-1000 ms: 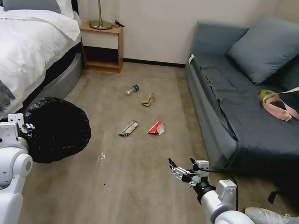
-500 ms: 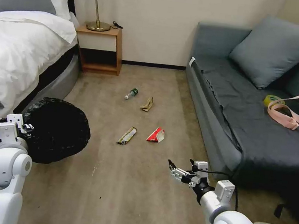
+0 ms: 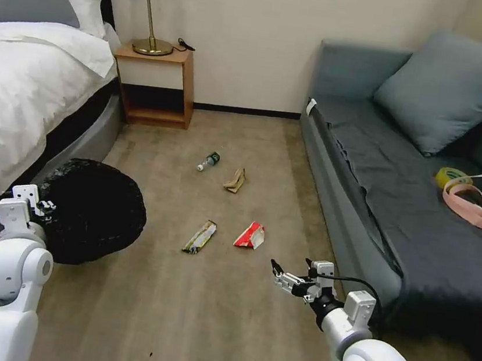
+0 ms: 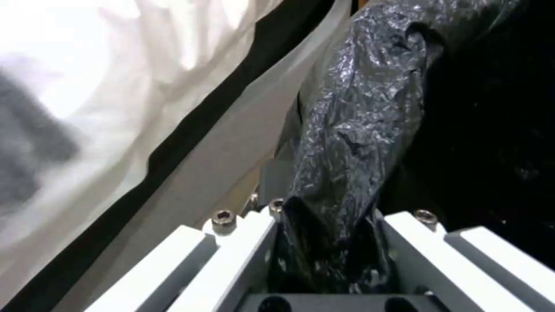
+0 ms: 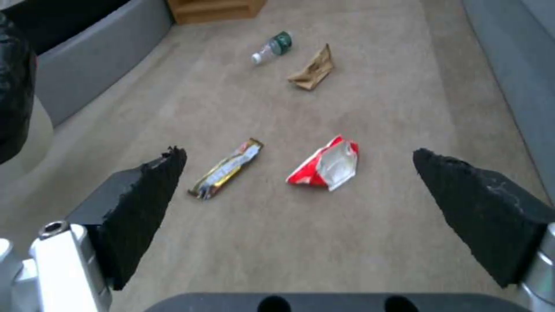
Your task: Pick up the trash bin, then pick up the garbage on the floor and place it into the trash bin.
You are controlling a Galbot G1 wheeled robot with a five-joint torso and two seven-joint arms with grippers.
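The trash bin [image 3: 92, 212], wrapped in crinkly black plastic, hangs at the left beside the bed, and my left gripper [image 3: 43, 203] is shut on its bagged rim [image 4: 347, 173]. On the floor lie the garbage pieces: a clear bottle [image 3: 209, 161], crumpled tan paper [image 3: 235, 180], a red-and-white carton [image 3: 250, 235] and a long snack wrapper [image 3: 200, 237]. My right gripper [image 3: 287, 273] hovers open low at the right, short of the carton [image 5: 327, 164] and wrapper [image 5: 226, 167], with the bottle [image 5: 272, 47] and paper [image 5: 314, 69] farther off.
A white bed [image 3: 23, 89] lines the left and a grey sofa [image 3: 404, 189] the right, leaving a carpet aisle between them. A wooden nightstand [image 3: 154, 85] with a lamp stands at the far wall. A yellow tape roll [image 3: 450, 176] and pink strap [image 3: 478, 204] lie on the sofa.
The whole picture has shifted: the camera has moved forward and turned slightly, so the litter sits lower in view. Both grippers keep their poses, the left still shut on the bin.
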